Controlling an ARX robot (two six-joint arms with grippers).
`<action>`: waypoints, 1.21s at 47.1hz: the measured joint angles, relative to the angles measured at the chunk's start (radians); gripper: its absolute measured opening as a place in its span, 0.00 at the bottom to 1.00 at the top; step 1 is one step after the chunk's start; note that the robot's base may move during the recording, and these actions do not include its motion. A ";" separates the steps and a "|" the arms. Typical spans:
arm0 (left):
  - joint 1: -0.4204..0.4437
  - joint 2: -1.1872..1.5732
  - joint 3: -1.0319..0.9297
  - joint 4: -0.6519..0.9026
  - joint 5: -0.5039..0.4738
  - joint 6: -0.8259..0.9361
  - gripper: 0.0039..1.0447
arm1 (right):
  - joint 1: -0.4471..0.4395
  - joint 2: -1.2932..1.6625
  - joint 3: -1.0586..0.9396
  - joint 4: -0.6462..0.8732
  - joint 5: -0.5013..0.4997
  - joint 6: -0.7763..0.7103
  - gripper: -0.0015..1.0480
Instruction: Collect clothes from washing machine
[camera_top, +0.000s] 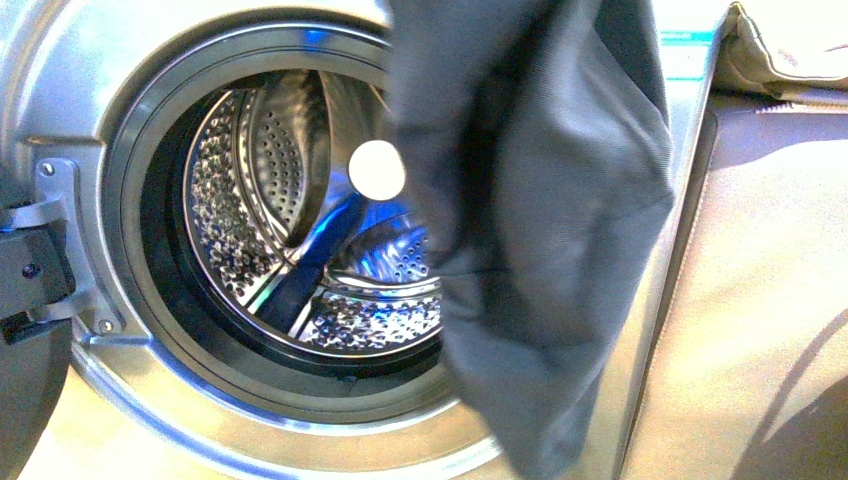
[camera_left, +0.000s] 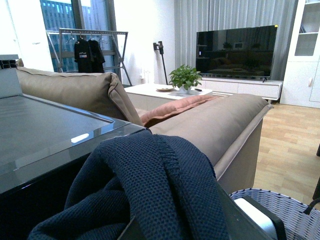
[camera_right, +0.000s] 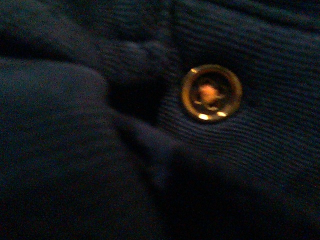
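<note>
Front view: clothes (camera_top: 540, 230) hang outside the washer (camera_top: 150, 440), across the right of its mouth. The drum (camera_top: 260, 200) looks bare, so you can likely log the pull-out as done.

Left wrist view: knit drapes over the left gripper (camera_left: 235, 225), with the basket (camera_left: 295, 210) just below, probably your drop point. Its jaws are buried in cloth, so you cannot tell their grip.

Right wrist view: only fabric and a metal button (camera_right: 211, 93). The right gripper is unseen.

The teal label (camera_top: 690, 50) is unreadable.
</note>
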 joint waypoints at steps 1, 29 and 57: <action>0.000 0.000 0.000 0.000 0.000 0.000 0.06 | -0.002 0.001 0.000 0.000 0.001 0.000 0.63; -0.001 0.000 0.004 0.000 0.011 -0.001 0.68 | -0.171 -0.112 -0.027 -0.023 0.000 0.060 0.06; -0.001 0.000 0.004 0.000 0.010 -0.001 0.94 | -0.769 -0.299 -0.040 -0.026 -0.282 0.268 0.06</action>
